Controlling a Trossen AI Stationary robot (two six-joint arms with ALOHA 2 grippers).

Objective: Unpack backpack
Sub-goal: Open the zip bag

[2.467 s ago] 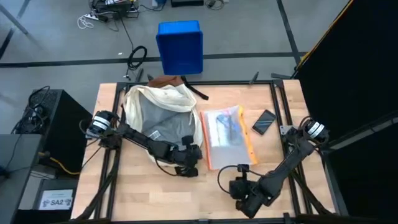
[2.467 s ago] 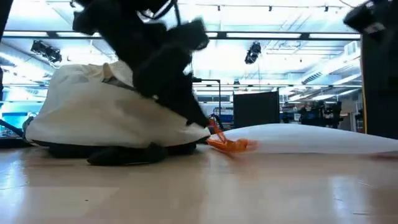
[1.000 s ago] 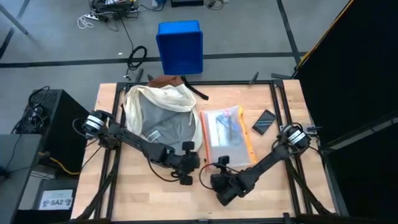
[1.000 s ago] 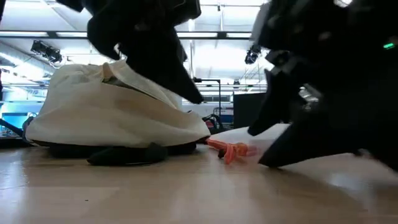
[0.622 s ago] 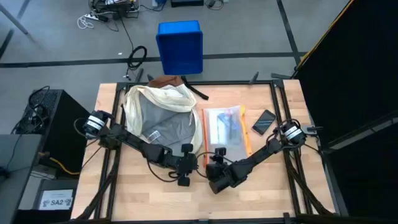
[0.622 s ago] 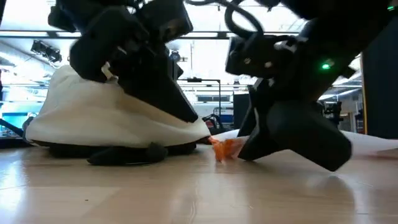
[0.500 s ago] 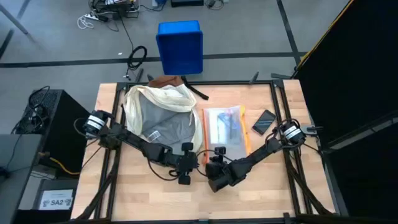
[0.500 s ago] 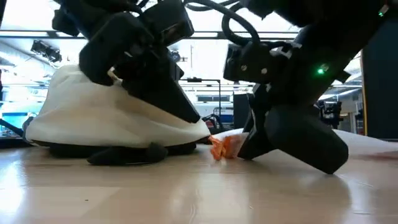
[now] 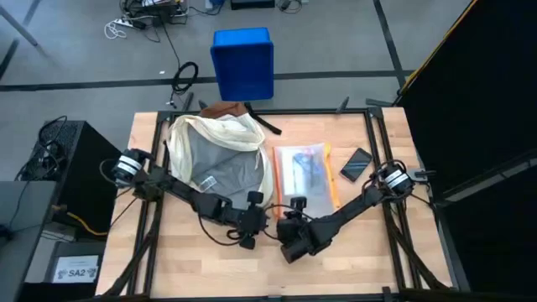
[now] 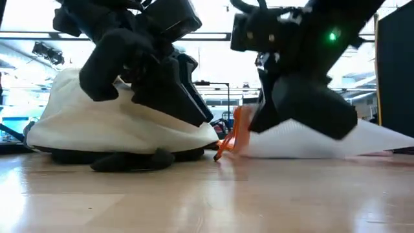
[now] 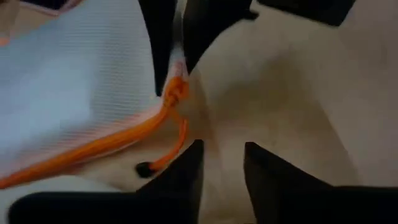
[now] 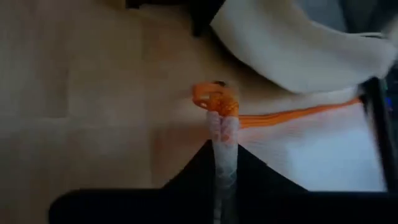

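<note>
Backpack lying flat in upper left of table, long axis running top to bottom of high view, brown base pointing toward top edge. Right gripper pinching corner of clear pouch, lifting it off the table. Left gripper hovering beside it, fingers apart, grasping nothing.

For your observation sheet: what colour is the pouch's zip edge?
Orange, on the clear pouch; the left wrist view shows it best.
</note>
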